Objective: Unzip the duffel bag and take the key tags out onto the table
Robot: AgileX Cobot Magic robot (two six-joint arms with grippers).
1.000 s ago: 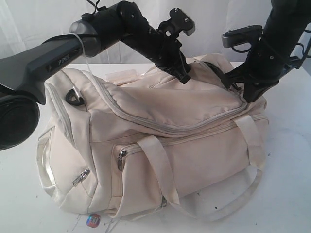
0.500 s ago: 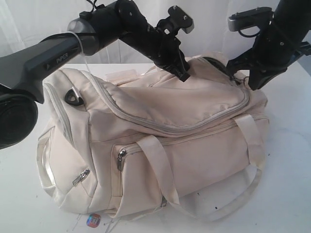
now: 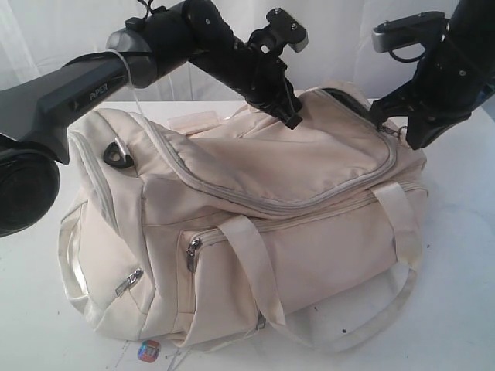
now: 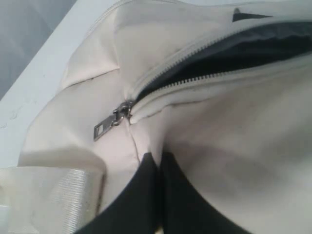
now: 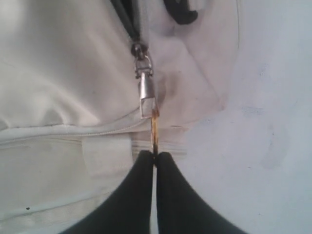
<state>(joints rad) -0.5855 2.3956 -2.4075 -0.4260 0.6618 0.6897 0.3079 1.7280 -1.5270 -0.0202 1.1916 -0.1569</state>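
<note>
Cream duffel bag (image 3: 294, 232) sits mid-scene on the white table (image 3: 456, 294), handles toward the near edge. Step in hand: opening the main zipper (image 3: 309, 202); not finished. At the far right the track is parted and dark lining (image 4: 263, 46) shows in the gap. The near run across the top flap is closed.

Right gripper (image 5: 155, 157): at the right end of the bag, jaws together, clamped on a thin tan cord (image 5: 154, 127) that hangs off the zipper pull (image 5: 146, 100). Cord runs straight, looks taut.

Left gripper (image 4: 156, 158): on the far top of the bag, jaws together, tips pressed to the cloth just beside a second slider (image 4: 123, 111). Whether a fold of cloth is pinched: cannot tell. Judged role: steadying the bag.

Key tags: not visible in any view; presumably inside.

Next move, judged: right arm draws the pull along the track toward the near side while the left arm holds the bag against the drag. Risks: the cord slipping from the jaws, or the whole bag sliding. The opening must be wide enough for a gripper before any reach inside.
</note>
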